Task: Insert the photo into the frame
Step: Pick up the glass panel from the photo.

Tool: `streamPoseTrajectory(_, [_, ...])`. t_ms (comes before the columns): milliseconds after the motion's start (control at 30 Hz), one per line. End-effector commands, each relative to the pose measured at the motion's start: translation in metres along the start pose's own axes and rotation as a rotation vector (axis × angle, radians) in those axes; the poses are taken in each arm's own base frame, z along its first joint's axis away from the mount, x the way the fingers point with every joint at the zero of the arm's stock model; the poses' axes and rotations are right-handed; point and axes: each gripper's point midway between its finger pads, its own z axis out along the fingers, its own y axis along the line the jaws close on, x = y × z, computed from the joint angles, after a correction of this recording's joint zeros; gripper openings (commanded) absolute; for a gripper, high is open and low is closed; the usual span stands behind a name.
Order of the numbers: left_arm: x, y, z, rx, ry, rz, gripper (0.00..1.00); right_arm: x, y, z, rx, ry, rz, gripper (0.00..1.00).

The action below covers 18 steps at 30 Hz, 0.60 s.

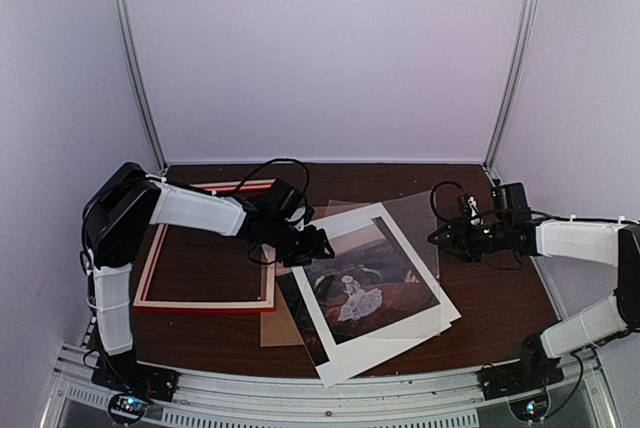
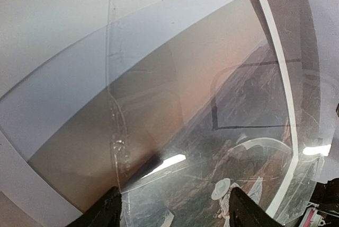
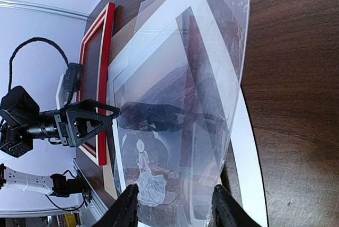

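Observation:
The photo [image 1: 372, 288], a white-dressed figure in a dark landscape with white margins, lies askew in the middle of the table. A clear sheet [image 1: 415, 210] covers it and sticks out past its upper right. The red frame [image 1: 205, 304] lies flat to the left, with nothing inside it. My left gripper [image 1: 315, 245] hovers open over the photo's upper left part, and between its fingers the wrist view shows the photo [image 2: 233, 147]. My right gripper [image 1: 445, 238] is at the sheet's right edge, jaws apart. The clear sheet [image 3: 212, 52] runs between its fingers.
A plain brown backing board [image 1: 280, 328] pokes out from under the photo's left side, next to the frame's right bar. Bare dark wood table [image 1: 500, 298] lies to the right. White walls with metal corner posts close in the back and sides.

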Motion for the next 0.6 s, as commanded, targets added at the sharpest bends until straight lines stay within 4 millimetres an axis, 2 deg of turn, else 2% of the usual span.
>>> streamPoseTrajectory(0, [0.005, -0.015, -0.003, 0.041, 0.008, 0.046, 0.69, 0.01, 0.021, -0.004, -0.068, 0.066, -0.096, 0.47])
streamPoseTrajectory(300, [0.004, -0.016, -0.005, 0.039, 0.003, 0.059, 0.7, 0.012, 0.041, -0.009, -0.151, 0.09, -0.168, 0.47])
streamPoseTrajectory(567, [0.005, -0.015, -0.004, 0.038, 0.005, 0.061, 0.7, 0.01, 0.046, -0.012, -0.167, 0.085, -0.192, 0.47])
